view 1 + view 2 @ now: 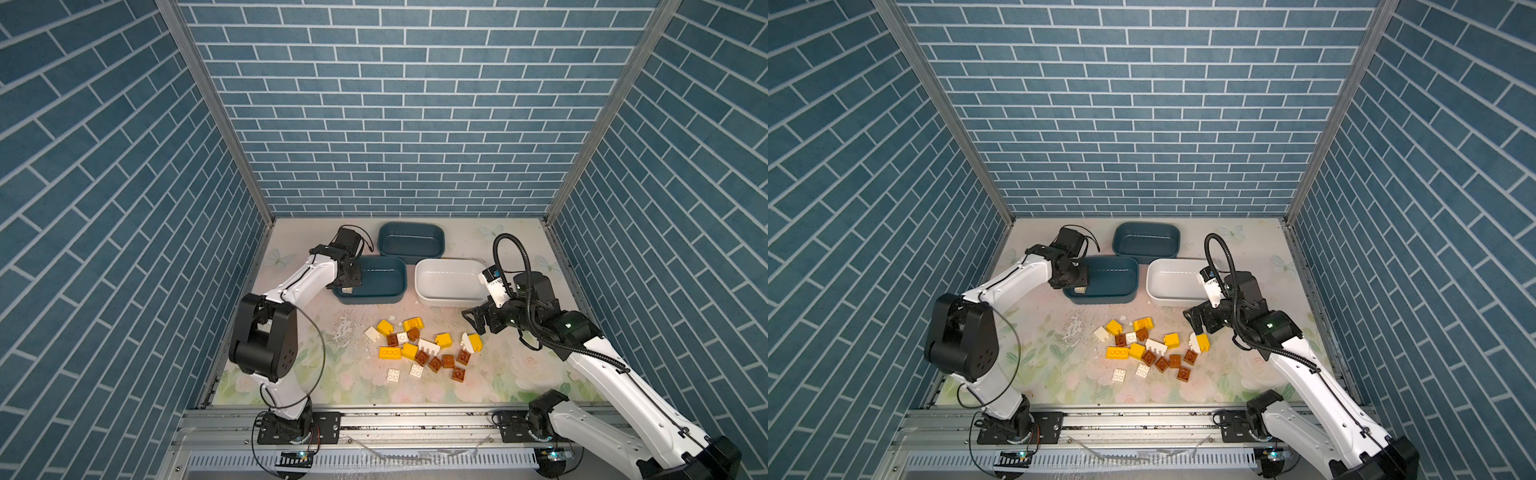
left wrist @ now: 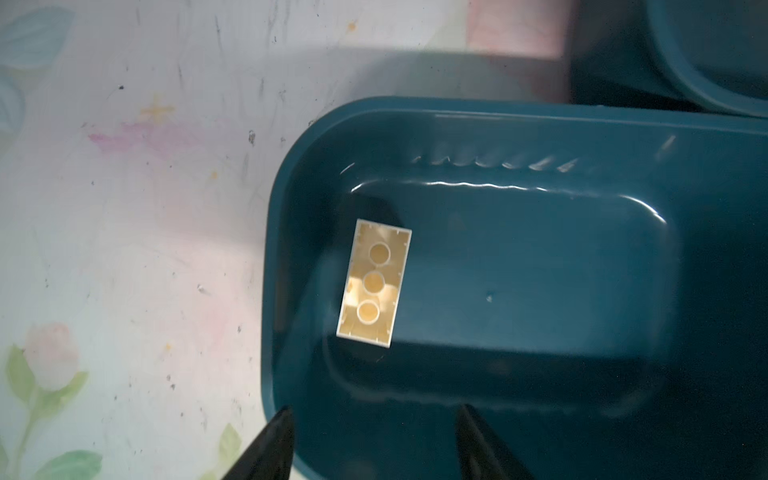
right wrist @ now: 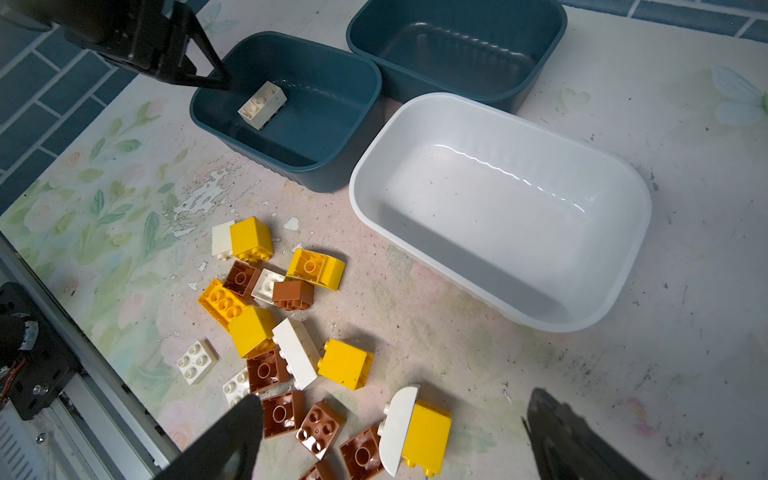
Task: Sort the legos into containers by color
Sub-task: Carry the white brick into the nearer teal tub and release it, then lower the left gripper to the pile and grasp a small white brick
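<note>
Sorting has barely begun, by our reading: a single cream brick (image 2: 374, 288) is inside the nearer teal tub (image 2: 540, 270), clear of the left claw (image 2: 374, 440), whose fingers hang spread and empty above that tub's end; the farther teal tub (image 1: 411, 243) and the white tub (image 1: 451, 282) hold nothing that we can see; the heap of yellow, cream and brown bricks (image 1: 424, 349), some twenty, lies loose on the table (image 1: 519, 365) in front of the tubs; the right claw (image 3: 395, 440), spread wide and empty, hovers over the heap's right end.
</note>
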### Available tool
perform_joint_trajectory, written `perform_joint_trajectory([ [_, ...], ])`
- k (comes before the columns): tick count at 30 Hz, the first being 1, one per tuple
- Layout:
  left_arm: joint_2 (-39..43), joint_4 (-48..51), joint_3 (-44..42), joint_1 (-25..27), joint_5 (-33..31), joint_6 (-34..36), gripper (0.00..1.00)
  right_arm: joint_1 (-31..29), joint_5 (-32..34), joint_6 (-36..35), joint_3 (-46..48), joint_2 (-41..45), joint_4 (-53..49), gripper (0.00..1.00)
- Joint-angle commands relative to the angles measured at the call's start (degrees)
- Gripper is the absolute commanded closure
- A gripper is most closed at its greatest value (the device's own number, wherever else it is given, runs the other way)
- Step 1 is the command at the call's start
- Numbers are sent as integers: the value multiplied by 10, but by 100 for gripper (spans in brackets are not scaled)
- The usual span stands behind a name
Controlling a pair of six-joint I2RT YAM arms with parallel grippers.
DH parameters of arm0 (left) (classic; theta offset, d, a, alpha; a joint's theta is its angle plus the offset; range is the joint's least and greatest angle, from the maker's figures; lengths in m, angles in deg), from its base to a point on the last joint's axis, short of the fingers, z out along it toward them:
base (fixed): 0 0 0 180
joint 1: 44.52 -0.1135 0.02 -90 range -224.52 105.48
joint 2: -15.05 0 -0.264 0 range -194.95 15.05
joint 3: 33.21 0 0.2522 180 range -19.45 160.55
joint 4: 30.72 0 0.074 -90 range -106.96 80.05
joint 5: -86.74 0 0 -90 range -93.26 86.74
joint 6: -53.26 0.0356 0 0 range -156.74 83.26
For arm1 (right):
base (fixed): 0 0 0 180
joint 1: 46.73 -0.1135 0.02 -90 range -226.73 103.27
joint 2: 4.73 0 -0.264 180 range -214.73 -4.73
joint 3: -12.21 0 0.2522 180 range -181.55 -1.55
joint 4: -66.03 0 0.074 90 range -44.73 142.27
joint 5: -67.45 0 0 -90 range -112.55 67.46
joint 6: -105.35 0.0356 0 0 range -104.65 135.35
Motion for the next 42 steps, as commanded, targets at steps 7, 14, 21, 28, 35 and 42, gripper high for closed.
perform_joint_trajectory([
  [7, 175, 72, -143, 66, 57, -119, 33, -3, -11, -3, -4, -20, 6, 1],
  [14, 220, 37, -228, 112, 58, -279, 30, -2, -24, -4, 0, -36, 14, 1],
  [21, 164, -17, -252, 138, 62, -387, 31, -3, -30, 0, 7, -39, 17, 1],
  [28, 91, -22, -219, 158, 34, -404, 31, -3, -33, 0, 12, -30, 7, 1],
  [35, 37, -46, -200, 169, 39, -425, 30, -2, -28, -2, 18, -22, 2, 1],
  [42, 17, -46, -192, 174, 36, -430, 30, -3, -25, -12, 19, -22, -1, 1],
])
